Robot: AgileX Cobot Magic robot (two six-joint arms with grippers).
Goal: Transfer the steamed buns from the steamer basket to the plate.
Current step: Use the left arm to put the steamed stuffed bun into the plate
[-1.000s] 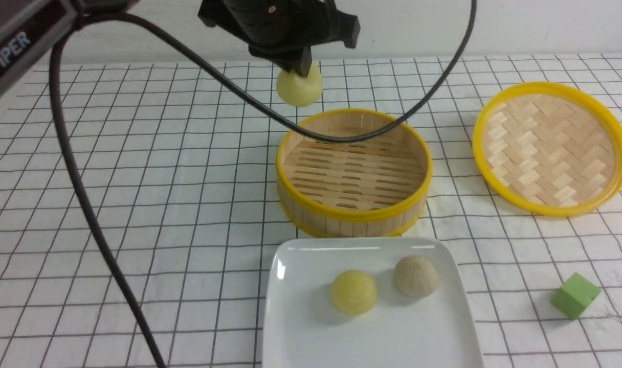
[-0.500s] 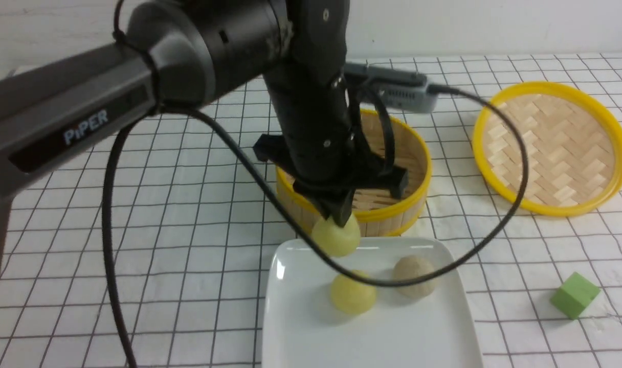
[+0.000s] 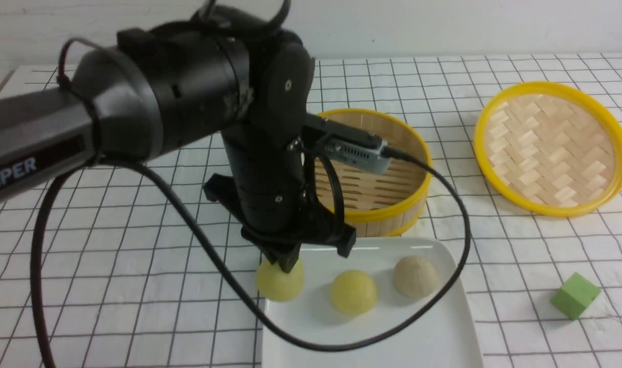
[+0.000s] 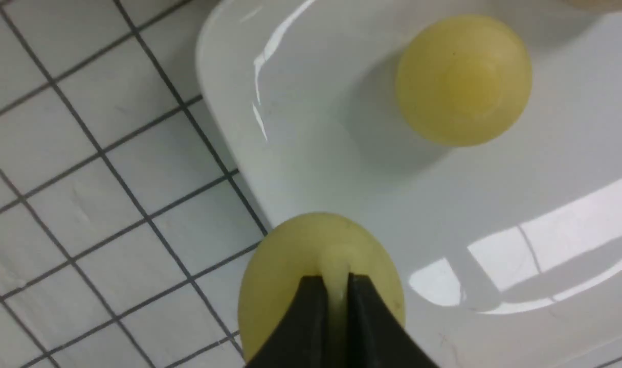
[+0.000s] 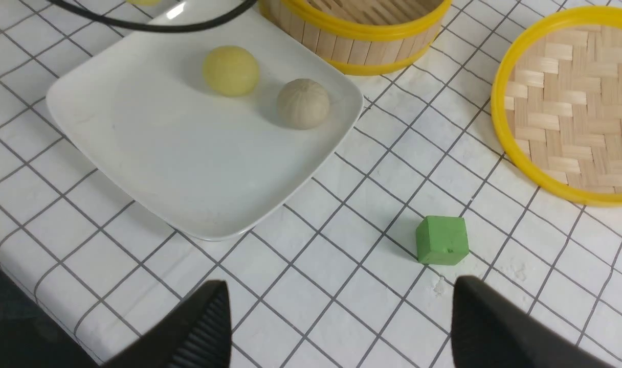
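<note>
So the table [image 3: 137, 245] is white with a thin black grid all over, and the surface looks a bit wrinkly. The biggest thing on it is the plate [image 3: 393, 337]: glossy white, rounded-square with a low raised edge, on the near side. Just behind it sits the steamer basket [image 3: 387, 225], round and deep, with upright bamboo slats, a slatted floor and yellow rim bands. Well off to the right is the lid [image 3: 549, 148], a shallow disc of herringbone bamboo weave inside a yellow ring.

On the plate there's a yellow bun [image 3: 353, 292], smooth and kinda waxy. Just beside it on the right is a beige bun [image 3: 415, 276] with a duller, faintly ridged skin. A small matte green cube [image 3: 574, 295] lies on the table right of the plate.

The left pincer [image 4: 335, 280] has its black tips squeezed nearly together, pinching the top of the third bun [image 4: 290, 255], another pale yellow dome, so the soft skin bulges up between them. That bun is right at the plate's left rim, half over the table, and I can't tell if it's resting down. The right pincer [image 5: 340, 289] hangs spread wide above the table near the cube, gripping nothing, with its ribbed pads [image 5: 211, 327] facing inward
</note>
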